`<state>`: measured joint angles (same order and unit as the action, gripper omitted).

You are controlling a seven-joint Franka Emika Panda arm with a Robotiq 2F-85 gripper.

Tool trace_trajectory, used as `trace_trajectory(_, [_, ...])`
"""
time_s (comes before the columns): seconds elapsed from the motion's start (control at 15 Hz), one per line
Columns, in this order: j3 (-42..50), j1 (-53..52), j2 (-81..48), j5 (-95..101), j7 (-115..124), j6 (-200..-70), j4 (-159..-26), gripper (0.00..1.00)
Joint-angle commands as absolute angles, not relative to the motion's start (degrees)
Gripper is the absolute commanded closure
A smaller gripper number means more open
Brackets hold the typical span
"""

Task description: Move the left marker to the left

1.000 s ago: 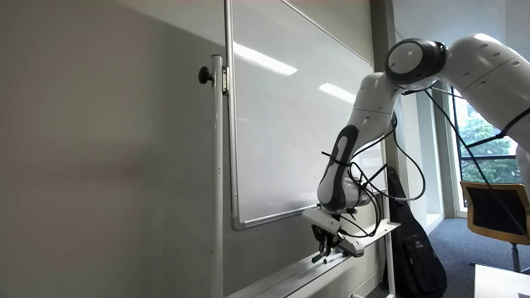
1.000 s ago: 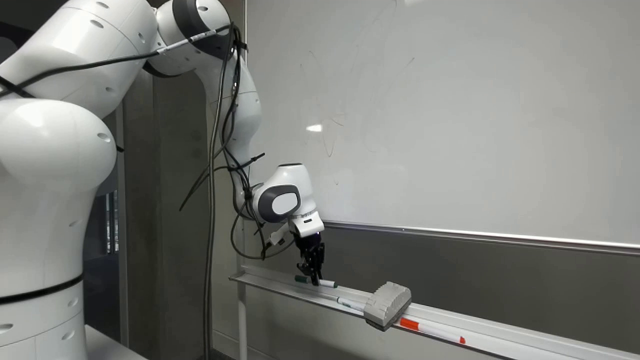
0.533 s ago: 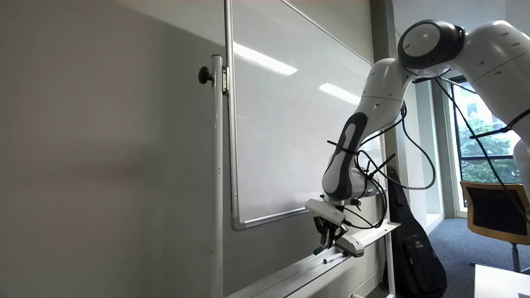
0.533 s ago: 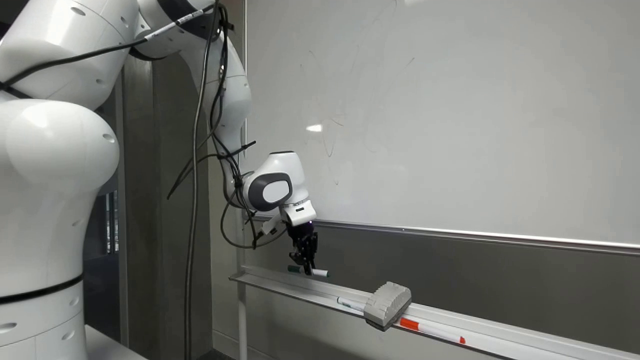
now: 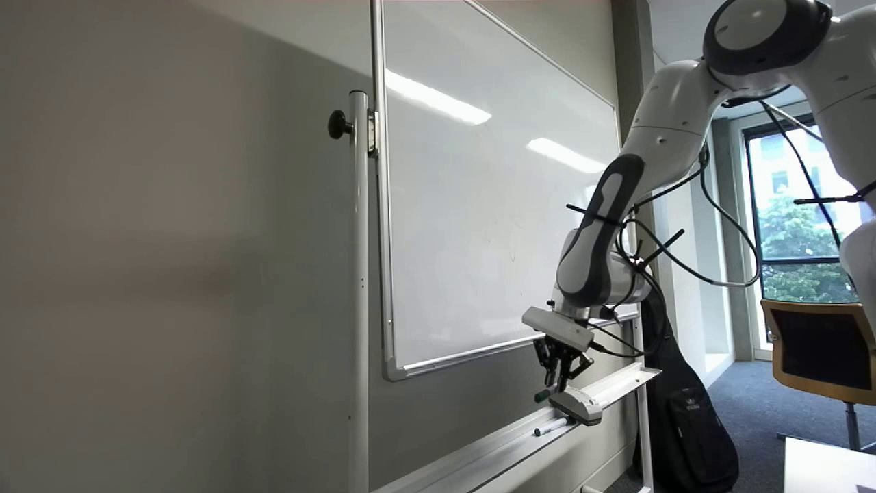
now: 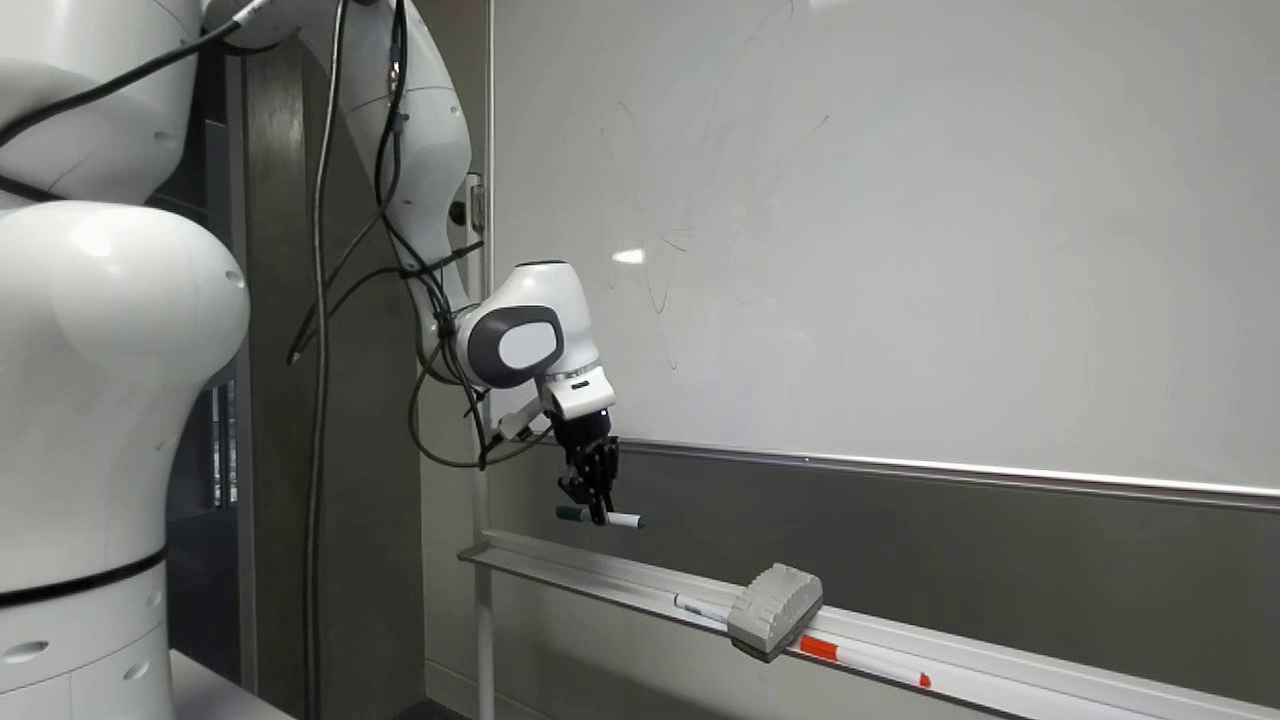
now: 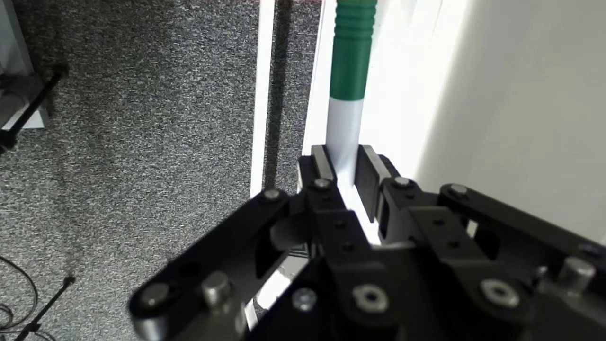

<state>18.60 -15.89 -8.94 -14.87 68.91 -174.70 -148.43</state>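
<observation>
Above the pincer (image 7: pixel 348 166) rises the whiteboard (image 6: pixel 900 240), its faint strokes forming no word I can read; beneath the pincer runs the narrow tray (image 6: pixel 570 575). The pincer is clamped on the green-and-white marker (image 7: pixel 349 90), held clear of the tray — probably light, stiff and slick, apt to pivot, so mid-barrel, as gripped, looks best. Its visible barrel shows no readable label; apparent print on the dark-tipped marker (image 6: pixel 702 608), below the pincer, is illegible.

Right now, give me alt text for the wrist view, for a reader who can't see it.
A black gripper holds a marker, white where it is gripped and green toward the top edge, which cuts it off. Behind it are a bright white tray and, to the left, grey carpet.
</observation>
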Motion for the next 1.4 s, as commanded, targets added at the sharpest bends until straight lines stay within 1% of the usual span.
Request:
trace_trajectory(0.0, [22.25,-17.71,-1.75,-9.44,70.27,-169.01,-153.35,0.95])
trace_trajectory(0.4, [23.11,-16.24,2.39,-3.9,71.73,-159.99,-154.16,0.95])
trace_trajectory(0.47, [15.96,-8.91,2.89,-3.7,71.52,-159.02,-154.05,0.95])
trace_trajectory(0.73, [10.55,-3.65,3.69,-4.25,71.04,-156.74,-154.03,0.95])
trace_trajectory(1.07, [6.4,-1.04,3.0,-6.4,69.39,-155.83,-153.55,0.95])
trace_trajectory(1.33, [2.87,-2.55,-6.5,-8.89,69.03,-160.96,-148.73,0.95])
